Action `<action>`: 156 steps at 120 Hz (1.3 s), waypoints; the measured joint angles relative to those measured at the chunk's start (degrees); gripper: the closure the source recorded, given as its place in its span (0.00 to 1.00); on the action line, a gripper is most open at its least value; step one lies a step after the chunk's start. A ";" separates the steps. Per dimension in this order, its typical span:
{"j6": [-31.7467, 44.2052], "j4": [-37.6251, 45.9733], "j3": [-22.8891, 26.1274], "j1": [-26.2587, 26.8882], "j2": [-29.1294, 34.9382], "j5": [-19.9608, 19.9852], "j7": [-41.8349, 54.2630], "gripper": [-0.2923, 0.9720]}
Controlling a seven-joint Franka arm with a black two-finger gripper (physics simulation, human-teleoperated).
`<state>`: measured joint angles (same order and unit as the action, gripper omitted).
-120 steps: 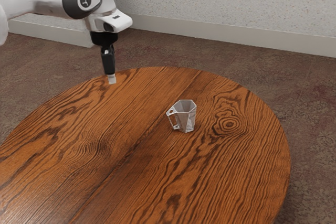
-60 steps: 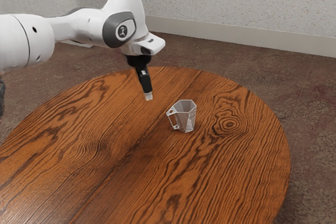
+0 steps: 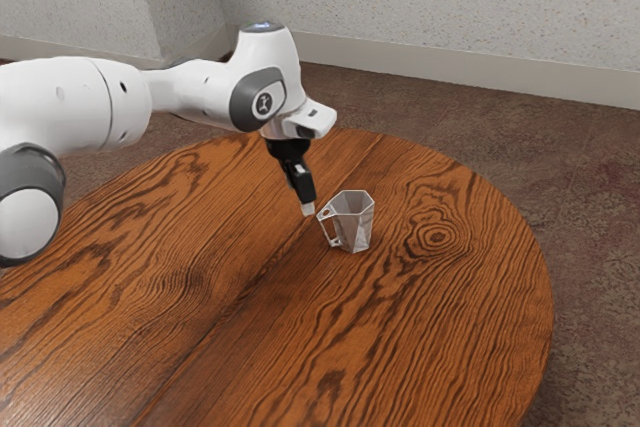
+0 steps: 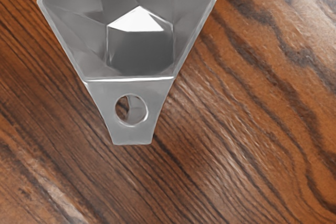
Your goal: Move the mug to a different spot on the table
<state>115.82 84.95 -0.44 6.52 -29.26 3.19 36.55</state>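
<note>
A small grey faceted mug (image 3: 349,219) stands upright on the round wooden table (image 3: 200,307), right of the table's middle in the exterior view, with its handle pointing toward the view's lower left. My gripper (image 3: 308,209) hangs tilted just beside the mug's rim on the handle side, close to it and a little above the tabletop. In the wrist view the mug (image 4: 128,24) is seen from above, its hexagonal mouth empty, and its flat handle (image 4: 131,111) has a round hole.
The table's curved edge (image 3: 545,297) lies to the exterior view's right of the mug, with brown carpet (image 3: 590,177) beyond. A white baseboard (image 3: 470,65) runs along the back wall. Bare wood stretches toward the view's left and front.
My arm has swung from the table's far left edge toward the exterior view's right and lowered, bringing the gripper right up beside the mug. The mug has stayed where it was.
</note>
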 joint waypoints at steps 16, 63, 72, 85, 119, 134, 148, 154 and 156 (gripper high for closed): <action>3.77 -0.02 0.00 -0.37 -2.89 0.29 0.73 0.23; 13.30 1.37 0.00 -0.57 -6.15 7.44 5.60 0.23; 13.84 1.31 0.00 -0.55 -6.71 8.09 6.29 0.23; 14.38 1.03 0.00 -0.55 -7.81 8.60 7.15 0.23; 15.60 0.71 0.03 -0.52 -9.47 8.98 8.78 0.28; 15.91 0.68 0.05 -0.45 -9.46 9.02 9.26 0.50; 16.07 0.68 0.01 -0.38 -9.46 9.07 9.53 0.67; 16.16 0.68 0.00 -0.32 -9.49 8.96 9.55 0.68; 16.19 0.68 0.00 -0.31 -9.46 8.92 9.56 0.68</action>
<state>132.01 85.63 -0.44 6.22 -38.72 12.11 46.11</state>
